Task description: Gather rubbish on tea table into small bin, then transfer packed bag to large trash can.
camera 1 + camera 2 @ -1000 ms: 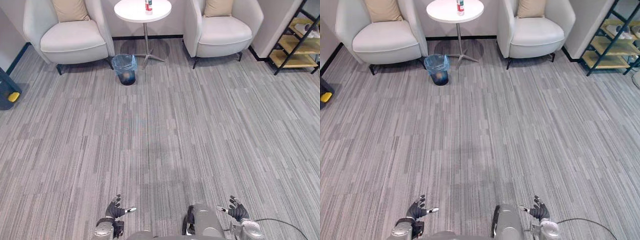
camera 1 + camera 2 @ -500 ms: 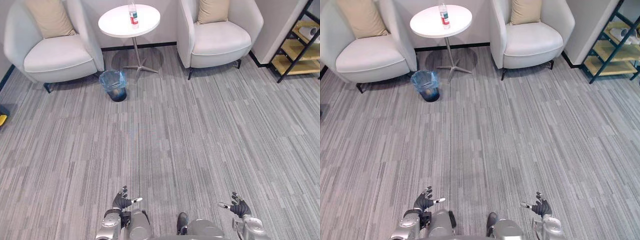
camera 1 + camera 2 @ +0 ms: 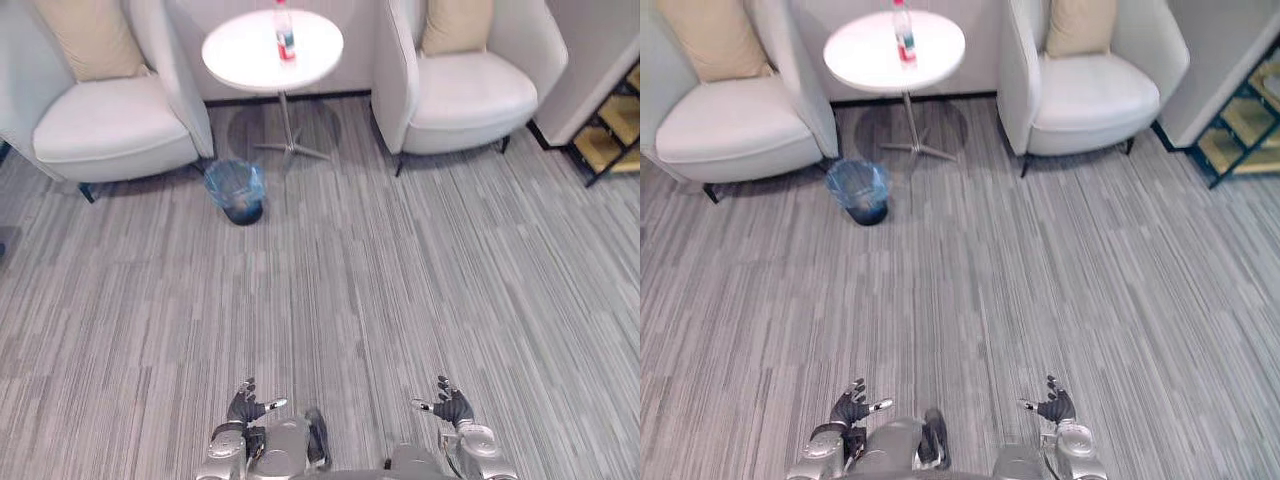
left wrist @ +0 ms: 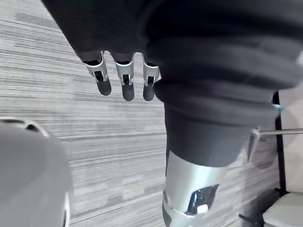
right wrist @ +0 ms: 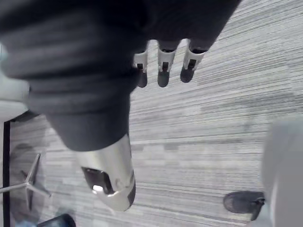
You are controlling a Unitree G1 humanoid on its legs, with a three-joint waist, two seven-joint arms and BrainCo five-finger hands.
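With left robot hand and right robot hand open and empty, we judge the table's bottle light, slippery, best gripped mid-body.

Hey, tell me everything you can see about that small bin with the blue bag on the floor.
The small bin is a round, dark container lined with a translucent blue bag folded over its rim. It stands upright on the grey striped carpet, just in front of the white armchair on the left and beside the foot of the round white table. It appears to touch neither. Whether anything lies inside cannot be told.
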